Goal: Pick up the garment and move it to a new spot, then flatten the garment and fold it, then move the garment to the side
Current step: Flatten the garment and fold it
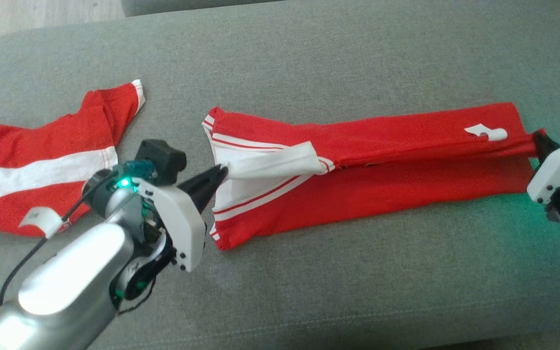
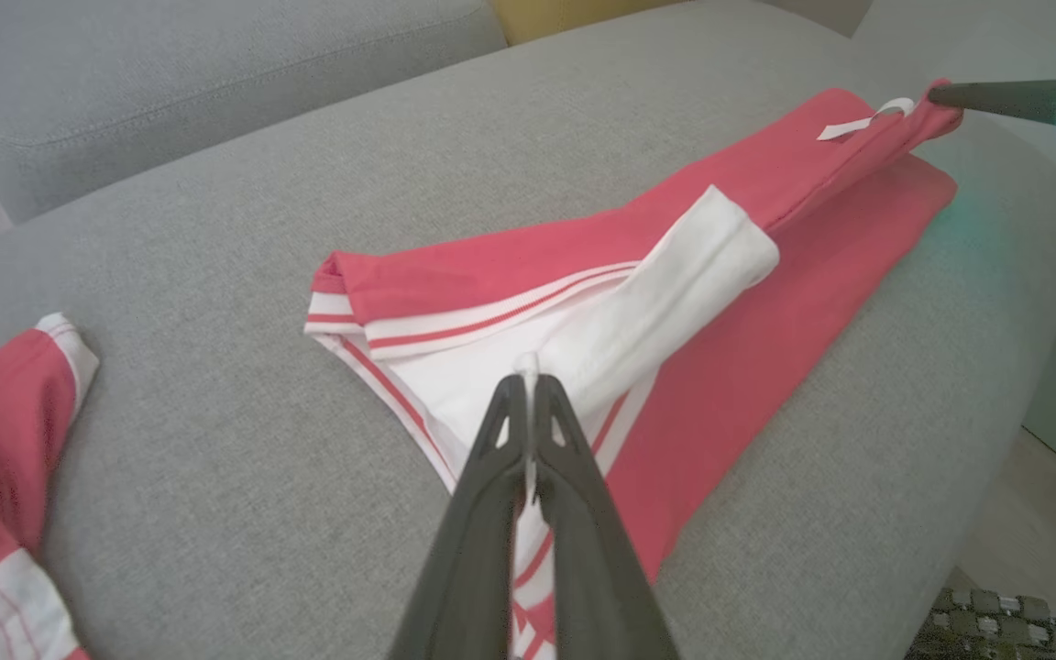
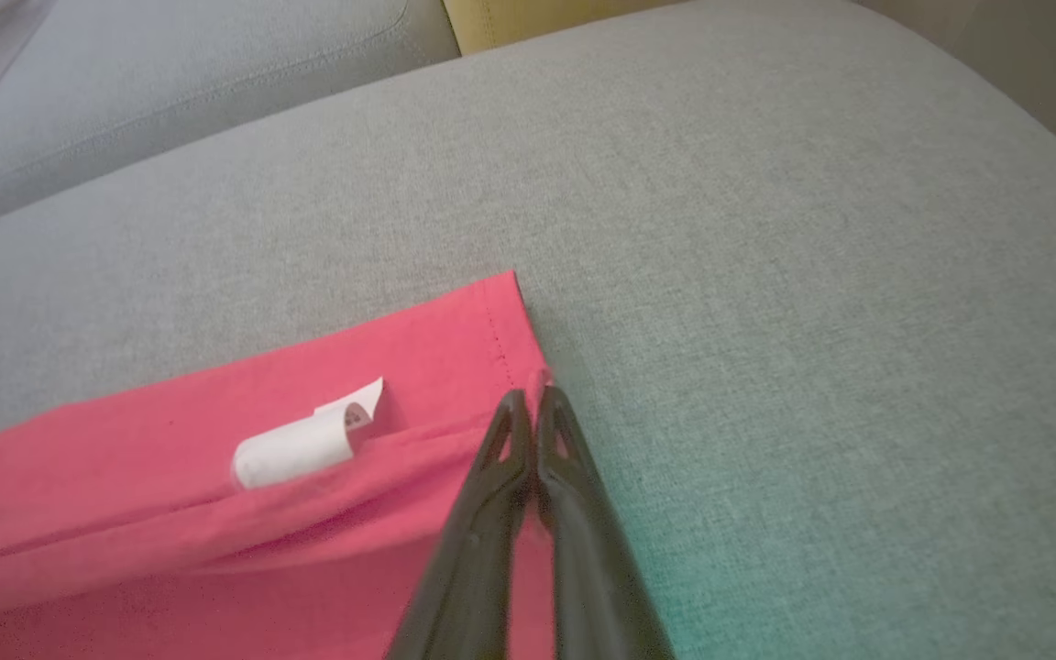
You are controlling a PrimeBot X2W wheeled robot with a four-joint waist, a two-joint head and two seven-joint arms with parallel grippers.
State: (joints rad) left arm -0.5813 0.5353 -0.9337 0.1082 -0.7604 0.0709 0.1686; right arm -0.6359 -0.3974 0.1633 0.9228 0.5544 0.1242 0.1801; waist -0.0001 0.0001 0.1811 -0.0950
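Head view: the garment (image 1: 382, 155) is stretched across the grey cushion (image 1: 358, 277), centre to 3 o'clock. Its white end is pinched by the left gripper (image 1: 221, 172) at 9 o'clock, its hem by the right gripper (image 1: 539, 139) at 3 o'clock.

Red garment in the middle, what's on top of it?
A white sleeve lies folded across the garment, and a curled white label sits near one end. Anything between the folded layers is hidden.
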